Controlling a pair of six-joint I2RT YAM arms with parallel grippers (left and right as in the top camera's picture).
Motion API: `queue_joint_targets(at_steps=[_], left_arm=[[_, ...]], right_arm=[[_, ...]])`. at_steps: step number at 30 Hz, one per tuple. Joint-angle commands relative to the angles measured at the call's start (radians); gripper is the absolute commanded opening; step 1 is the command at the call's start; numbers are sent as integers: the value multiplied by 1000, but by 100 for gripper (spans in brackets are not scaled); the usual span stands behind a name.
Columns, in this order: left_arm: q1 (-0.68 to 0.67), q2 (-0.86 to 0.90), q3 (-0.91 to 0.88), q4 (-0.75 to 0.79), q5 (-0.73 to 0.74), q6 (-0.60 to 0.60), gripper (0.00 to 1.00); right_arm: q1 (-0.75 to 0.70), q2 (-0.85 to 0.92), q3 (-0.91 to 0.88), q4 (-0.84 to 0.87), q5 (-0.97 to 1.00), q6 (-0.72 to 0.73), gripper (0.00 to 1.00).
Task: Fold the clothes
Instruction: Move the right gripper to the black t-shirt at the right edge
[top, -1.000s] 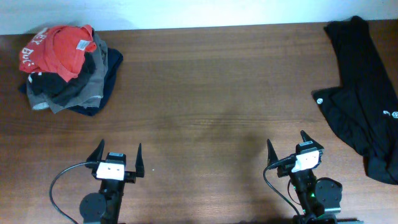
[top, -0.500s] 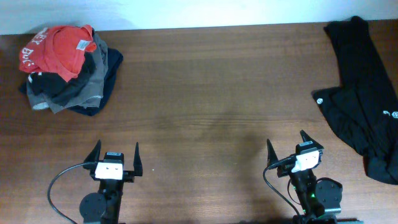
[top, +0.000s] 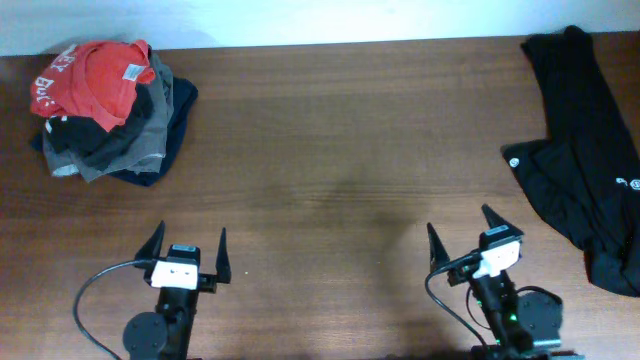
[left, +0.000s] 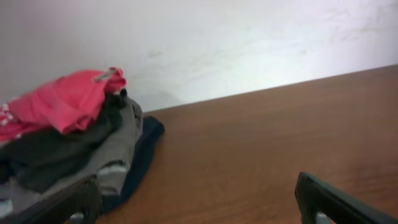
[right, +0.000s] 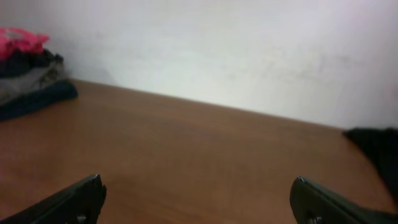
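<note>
My left end effector (top: 190, 245) and right end effector (top: 460, 232) wide open, empty | right one just wiggled | black clothes (top: 580, 150) untouched, folding not started

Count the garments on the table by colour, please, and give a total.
red shirt: 1
grey garment: 1
navy garment: 1
black: 2, piled black garment and spread black garment
Total: 5 visible; the pile may hide more.

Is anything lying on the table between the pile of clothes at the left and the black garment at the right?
No. In the overhead view the table between the clothes pile and the black garment is bare wood.
</note>
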Motion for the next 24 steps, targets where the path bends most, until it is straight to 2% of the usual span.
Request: queue_joint_targets(at_steps=[1,11,17,24], left_arm=[[-4,76,103,-11,15,19,99],[-4,498,410,-44,99,19,99],[-4,818,717,-243,159,20,99],[-12,1156,1040,-462,223,20,99]], right_arm=[[10,74,129,-11,5,10,99],[10,438,451,-149,4,10,99],[10,634,662,-312,1,10,99],[8,867,850,-395,-54,11,99]])
